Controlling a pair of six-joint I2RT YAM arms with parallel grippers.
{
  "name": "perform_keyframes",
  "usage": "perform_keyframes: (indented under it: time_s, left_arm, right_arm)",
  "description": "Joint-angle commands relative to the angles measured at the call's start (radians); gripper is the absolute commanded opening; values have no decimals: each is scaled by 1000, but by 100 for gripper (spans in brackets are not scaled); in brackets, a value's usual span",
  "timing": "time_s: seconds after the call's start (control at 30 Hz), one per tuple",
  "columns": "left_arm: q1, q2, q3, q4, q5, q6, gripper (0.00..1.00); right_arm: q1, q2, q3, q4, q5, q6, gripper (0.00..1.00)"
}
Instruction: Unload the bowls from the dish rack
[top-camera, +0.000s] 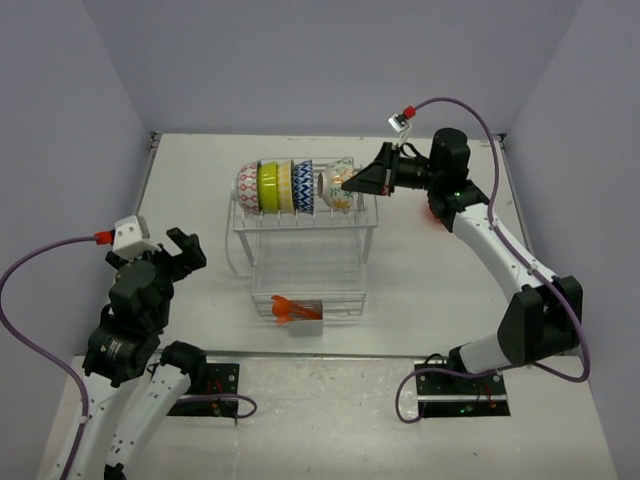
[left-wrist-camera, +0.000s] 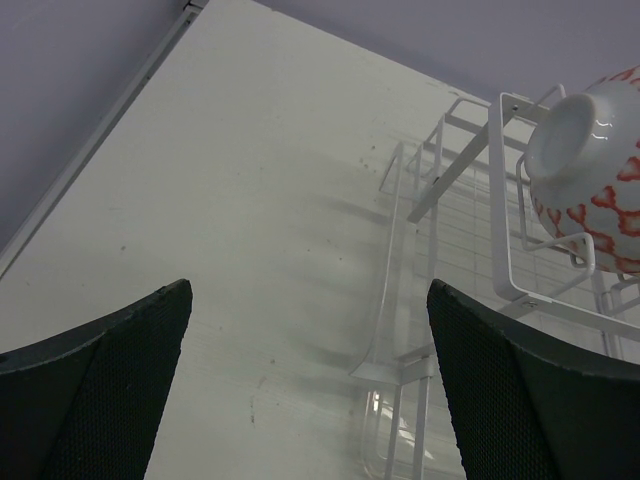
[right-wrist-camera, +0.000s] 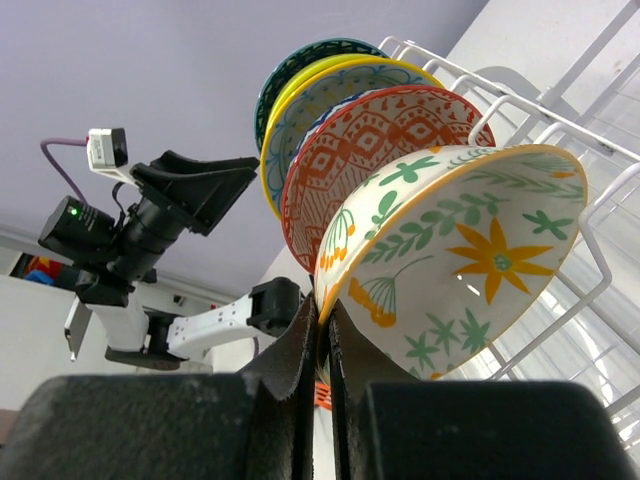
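Enclosing white table (top-camera: 200, 185) and dish rack (top-camera: 305, 252): lilac walls (top-camera: 330, 60).

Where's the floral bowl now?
Top view: the floral bowl ends the row in the dish rack on the right, its rim pinched by the right gripper.

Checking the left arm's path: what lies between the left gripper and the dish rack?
Nothing: only bare table between left gripper and dish rack, per top view.

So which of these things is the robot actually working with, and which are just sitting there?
Part of the job: bowls standing in the dish rack; floral bowl, pinched by the right gripper.
Just lying about: orange utensils at the rack's front.
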Motion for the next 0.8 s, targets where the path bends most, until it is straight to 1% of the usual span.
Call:
perform_keyframes:
  time_s: [0.0,0.27,0.43,0.53,0.6,0.63,0.67,0.7,0.73,0.77]
  left_arm:
    - [6,-9,-6,47,7,19,100]
    - [6,-14,-6,48,7,19,100]
    - [6,-14,-6,48,7,19,100]
    - [6,-12,-6,48,9,19,100]
    - [6,-14,-6,48,7,19,100]
    - [6,-15,-6,47,7,19,100]
    - [6,-17,-4,47,6,19,100]
    - [6,-17,-6,47,6,19,100]
    - [6,-20,-4,47,6,19,100]
    - [6,-20,-6,47,6,19,100]
  right_arm:
    - [8,-59,12,70,-5,32,0]
    - [-10,-186,-27,105,84,95,0]
    - [-30,-243,-32,141,87,132,0]
    - [-41,-281,-17,126,87,114,0]
    - [-44,-315,12,78,93,65,0]
    - [-45,-327,31,-37,137,-43,0]
    - [-45,-343,72,-111,177,-105,0]
    - [-45,-379,83,-238,214,-167,0]
    - [-50,-400,88,-278,263,-261,0]
    - [-61,-427,72,-313,277,-302,0]
